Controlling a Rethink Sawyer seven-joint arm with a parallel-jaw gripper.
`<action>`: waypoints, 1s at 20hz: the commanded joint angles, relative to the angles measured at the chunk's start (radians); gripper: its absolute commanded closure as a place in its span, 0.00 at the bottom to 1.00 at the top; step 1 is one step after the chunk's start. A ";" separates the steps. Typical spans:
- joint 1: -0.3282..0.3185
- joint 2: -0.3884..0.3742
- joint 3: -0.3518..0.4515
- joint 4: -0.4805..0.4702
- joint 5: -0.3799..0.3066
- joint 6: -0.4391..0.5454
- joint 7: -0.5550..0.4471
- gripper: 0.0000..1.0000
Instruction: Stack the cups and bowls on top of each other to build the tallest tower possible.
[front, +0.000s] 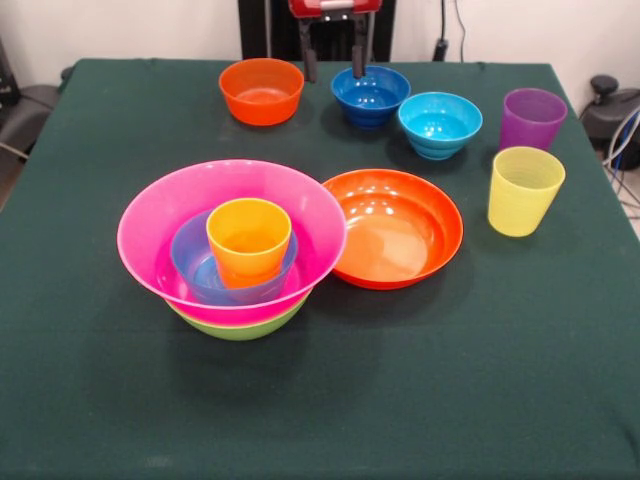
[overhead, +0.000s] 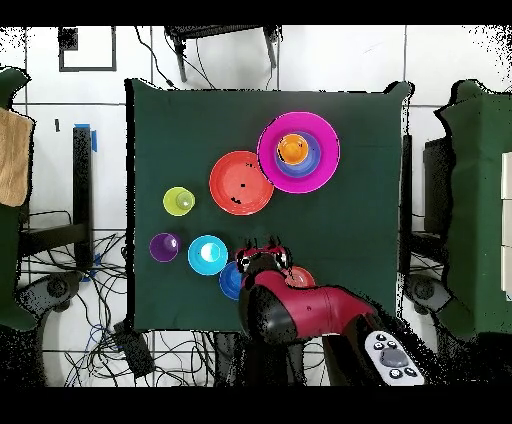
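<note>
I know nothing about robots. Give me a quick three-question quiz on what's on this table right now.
1. True or false: the orange cup stands inside the tower.
2. Which cup stands nearest the cyan bowl? A) yellow cup B) purple cup C) orange cup
3. Fill in: the gripper hangs at the table's far edge between the small orange bowl and the ____ bowl.

Key: 1 true; 2 B; 3 dark blue.

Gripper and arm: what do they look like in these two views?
Front view: the gripper has two dark, straight, narrow fingers hanging from a red block with a pale grey plate at the top edge. Overhead view: the arm is bulky and rounded, glossy red with black sections. A pale panel with buttons is visible on it.
</note>
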 joint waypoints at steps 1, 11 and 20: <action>-0.013 0.032 0.089 0.006 -0.038 0.088 0.091 0.00; 0.139 0.217 -0.070 -0.089 -0.020 -0.116 0.115 0.00; 0.175 0.236 -0.088 -0.093 0.005 -0.172 0.138 0.00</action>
